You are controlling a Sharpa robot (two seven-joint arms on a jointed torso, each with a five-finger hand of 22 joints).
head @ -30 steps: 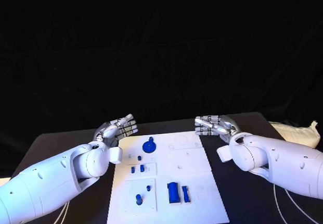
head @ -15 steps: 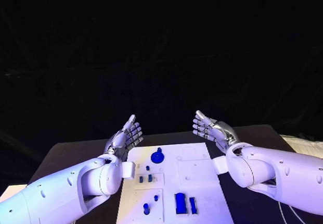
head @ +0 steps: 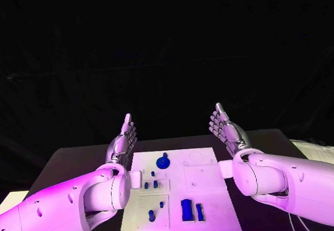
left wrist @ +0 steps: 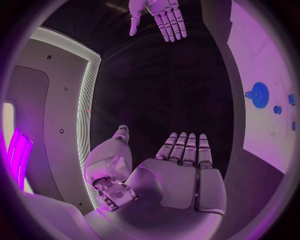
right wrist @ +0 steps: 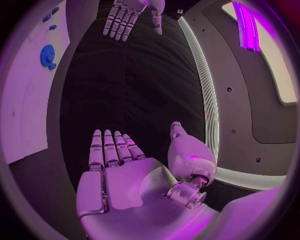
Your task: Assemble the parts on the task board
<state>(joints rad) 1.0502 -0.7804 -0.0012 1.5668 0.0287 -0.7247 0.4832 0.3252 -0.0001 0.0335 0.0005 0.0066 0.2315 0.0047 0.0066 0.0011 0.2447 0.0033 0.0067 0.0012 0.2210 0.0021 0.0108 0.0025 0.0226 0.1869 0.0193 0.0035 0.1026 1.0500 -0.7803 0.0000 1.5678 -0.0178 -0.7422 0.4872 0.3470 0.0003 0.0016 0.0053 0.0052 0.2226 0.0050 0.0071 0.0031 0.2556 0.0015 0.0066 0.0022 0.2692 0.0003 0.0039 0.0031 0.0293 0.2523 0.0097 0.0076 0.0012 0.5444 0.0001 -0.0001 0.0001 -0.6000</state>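
Note:
The white task board (head: 204, 185) lies in the middle of the black table. A round blue gear-like part (head: 163, 161) sits near its far end, small blue parts (head: 151, 184) lie left of centre, and two upright blue blocks (head: 187, 210) stand near the front. My left hand (head: 123, 139) is raised above the board's far left corner, fingers straight and together, holding nothing. My right hand (head: 226, 128) mirrors it above the far right corner, also flat and empty. The left wrist view shows my left hand's flat palm (left wrist: 181, 170), the right hand (left wrist: 159, 17) opposite, and the gear (left wrist: 257, 92).
A pale crumpled cloth or bag (head: 324, 151) lies at the table's right edge. A white strip (head: 10, 198) sits off the table's left side. Black backdrop stands behind the table.
Both hands have risen from curled near the board's far corners to upright with fingers straightened and palms facing each other. The head view has shifted as well.

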